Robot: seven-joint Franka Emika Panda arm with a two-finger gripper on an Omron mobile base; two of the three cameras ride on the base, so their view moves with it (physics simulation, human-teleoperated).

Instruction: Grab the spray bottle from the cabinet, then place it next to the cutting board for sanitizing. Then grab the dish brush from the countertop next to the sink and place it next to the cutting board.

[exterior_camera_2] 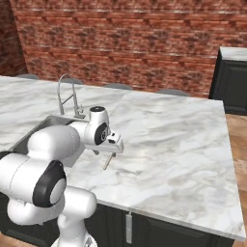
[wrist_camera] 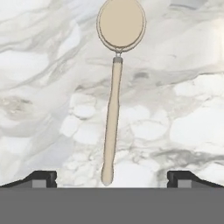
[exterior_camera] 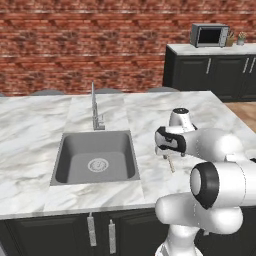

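Note:
The dish brush (wrist_camera: 111, 122) lies flat on the white marble countertop (exterior_camera: 30, 120), its round cream head (wrist_camera: 121, 22) at the top of the hand view and its thin beige handle running down between my fingertips. My gripper (wrist_camera: 112, 177) hangs open just above the handle's end, touching nothing. From the base views the gripper (exterior_camera: 169, 152) (exterior_camera_2: 109, 150) points down over the brush (exterior_camera: 171, 164) (exterior_camera_2: 108, 162), just right of the sink (exterior_camera: 67, 155). The spray bottle and the cutting board are out of view.
A slender silver tap (exterior_camera: 94, 107) stands behind the basin. Bare marble stretches to the right of the brush up to the counter's edge (exterior_camera_2: 226, 144). A far counter with black cupboards (exterior_camera: 210, 75) carries a microwave (exterior_camera: 209, 35). A brick wall closes the back.

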